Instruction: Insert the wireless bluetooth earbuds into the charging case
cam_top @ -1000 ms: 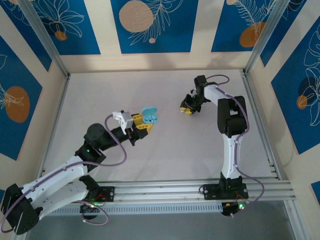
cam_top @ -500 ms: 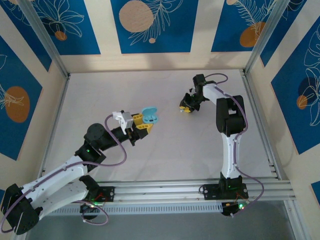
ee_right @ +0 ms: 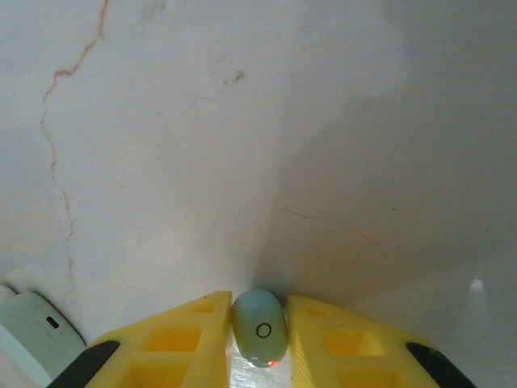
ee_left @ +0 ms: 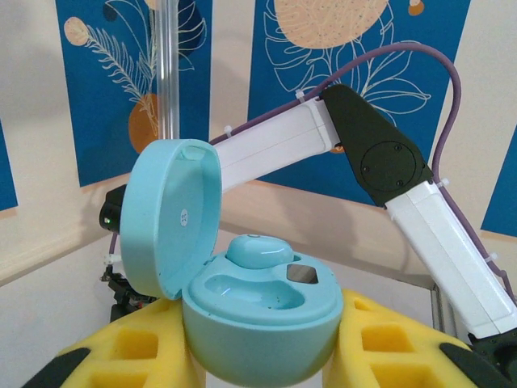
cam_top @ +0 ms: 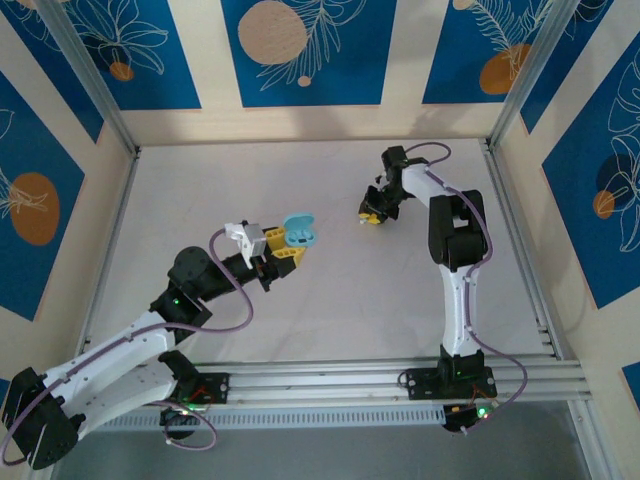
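Right claw (ee_right: 258, 325) is clenched on a pale teal earbud (ee_right: 259, 329), which sits upright between the two yellow fingers (ee_right: 182, 339) at their very tips, its ringed face towards the wrist camera and a small red light at its lower edge. Below the tips lies the bare table (ee_right: 202, 121). Off to the claw's left is a white rounded object (ee_right: 36, 327) that I cannot identify.

Left claw (cam_top: 288, 251) is grasping the charging case (ee_left: 258, 331) from below, lid (ee_left: 174, 214) swung back on the claw's left. A seated earbud (ee_left: 258, 250) fills the well farther from the claw. An empty socket (ee_left: 303, 275) shows teal on the claw's side of it.

The step in hand looks like the pick-up. The bud is glossy and held only at the fingertips, so the lift should be straight up and slow, without twisting, until it is clear of the table. The carry then goes across towards the left claw, which should hold the case level. For the drop, the bud's underside would need to face the empty socket, and the jaws should part only once it rests there.

Compared with a second ago, the top view shows the right claw moved slightly towards the far-left, with its jaws drawn in around the bud. The left claw and case have not moved.
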Available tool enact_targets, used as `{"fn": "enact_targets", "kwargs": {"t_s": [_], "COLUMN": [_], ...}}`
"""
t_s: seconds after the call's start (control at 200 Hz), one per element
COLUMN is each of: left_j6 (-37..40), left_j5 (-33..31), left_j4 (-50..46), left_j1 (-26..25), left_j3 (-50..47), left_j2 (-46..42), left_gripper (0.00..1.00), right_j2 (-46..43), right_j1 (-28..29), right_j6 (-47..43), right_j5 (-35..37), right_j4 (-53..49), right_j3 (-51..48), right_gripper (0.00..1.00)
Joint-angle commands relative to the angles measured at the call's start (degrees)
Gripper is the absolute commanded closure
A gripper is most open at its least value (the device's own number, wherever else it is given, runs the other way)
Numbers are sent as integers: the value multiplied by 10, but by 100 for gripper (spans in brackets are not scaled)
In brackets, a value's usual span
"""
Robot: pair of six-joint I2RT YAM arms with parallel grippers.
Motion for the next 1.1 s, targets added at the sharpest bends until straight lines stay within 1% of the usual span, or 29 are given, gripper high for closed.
{"fn": "enact_targets", "kwargs": {"t_s": [0.0,0.255,0.44,0.68,0.785,0.93,1.095], "left_j6": [11,12,11,14,18,26,32], "left_j5": [-5,-7,-9,-12,-29,-46,-39], "left_j4": [3,2,3,-2,-3,-7,7], "left_j1": [1,1,0,0,0,0,0], "left_j3": [5,4,2,-2,-7,-9,-5], "left_j2": [-9,-10,-10,-8,-5,5,33], "left_gripper": [75,75,75,75,75,74,75], "right_j2": [19,-40,-101,-236,-311,-421,-531], "right_j1": [19,55,85,112,121,128,140], "right_j6": [-19,-58,-71,-44,-25,4,37], "right_j5": [20,101,137,123,112,101,83], "right_j4": [0,-38,-40,-14,-16,-26,-38], "right_j3": [15,3,-73,-196,-234,-266,-272], "right_gripper": [80,80,80,80,80,80,80]}}
